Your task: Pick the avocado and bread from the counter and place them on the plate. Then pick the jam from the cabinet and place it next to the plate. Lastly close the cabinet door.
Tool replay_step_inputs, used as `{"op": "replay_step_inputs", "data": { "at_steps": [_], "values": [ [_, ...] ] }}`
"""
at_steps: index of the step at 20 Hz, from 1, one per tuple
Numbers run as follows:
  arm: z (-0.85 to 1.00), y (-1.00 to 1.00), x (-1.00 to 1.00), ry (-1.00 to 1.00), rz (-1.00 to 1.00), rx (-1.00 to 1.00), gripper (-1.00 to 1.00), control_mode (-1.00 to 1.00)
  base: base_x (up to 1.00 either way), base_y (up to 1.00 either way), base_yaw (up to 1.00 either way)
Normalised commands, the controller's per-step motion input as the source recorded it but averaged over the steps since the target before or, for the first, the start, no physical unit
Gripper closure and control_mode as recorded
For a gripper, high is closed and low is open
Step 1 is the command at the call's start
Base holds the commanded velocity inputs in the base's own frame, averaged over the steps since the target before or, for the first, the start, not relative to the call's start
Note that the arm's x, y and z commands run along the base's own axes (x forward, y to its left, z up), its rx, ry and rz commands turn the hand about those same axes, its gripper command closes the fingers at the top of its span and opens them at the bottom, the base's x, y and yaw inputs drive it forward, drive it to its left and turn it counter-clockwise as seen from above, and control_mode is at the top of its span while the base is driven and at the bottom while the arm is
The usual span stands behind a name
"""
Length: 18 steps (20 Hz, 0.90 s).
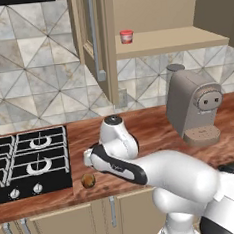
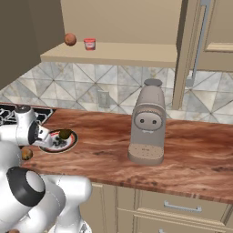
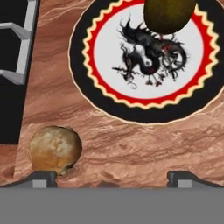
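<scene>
Pincer (image 3: 112, 177) spread wide, nothing between the two dark tips; it hangs low over the long reddish-brown wood-grain surface (image 3: 131, 144), pointing down at the plate's near edge.

Round white plate with red-and-black rim and black centre pattern (image 3: 105, 52): sits on the surface beside the black gas hob (image 1: 30, 161). Small dark olive-brown avocado ball (image 3: 168, 15) already rests on it, toward one rim. Step one judged done.

Small rounded golden-brown bread lump (image 3: 54, 148): lies on the surface just beside the plate, apart from its rim, close to one fingertip and off the pincer's centre line. Judged next target.

Handling estimate, bread: light, likely soft and crumbly, rounded so it may roll or squirt out if pinched off-centre. Take it across its widest middle, tips low on both flanks, gentle squeeze.

Tiny red jam jar with pale band (image 1: 126, 36): stands on the shelf of the open beige-tan wall cabinet (image 1: 172, 39). Small, rigid, smooth-sided; grip the body.
</scene>
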Motion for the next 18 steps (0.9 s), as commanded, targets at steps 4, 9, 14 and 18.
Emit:
{"op": "replay_step_inputs", "data": {
  "at_steps": [4,9,14,18],
  "values": [
    [0.00,0.28,-0.02,0.00,0.00,0.00,-1.00,-1.00,0.00,0.00,0.00],
    [0.00,0.32,-0.19,0.00,0.00,0.00,-1.00,-1.00,0.00,0.00,0.00],
    [0.00,0.34,-0.16,0.01,0.00,0.00,-1.00,-1.00,0.00,0.00,0.00],
    [-0.09,0.15,-0.01,0.03,0.00,0.00,-1.00,-1.00,0.00,0.00,0.00]
  ]
}}
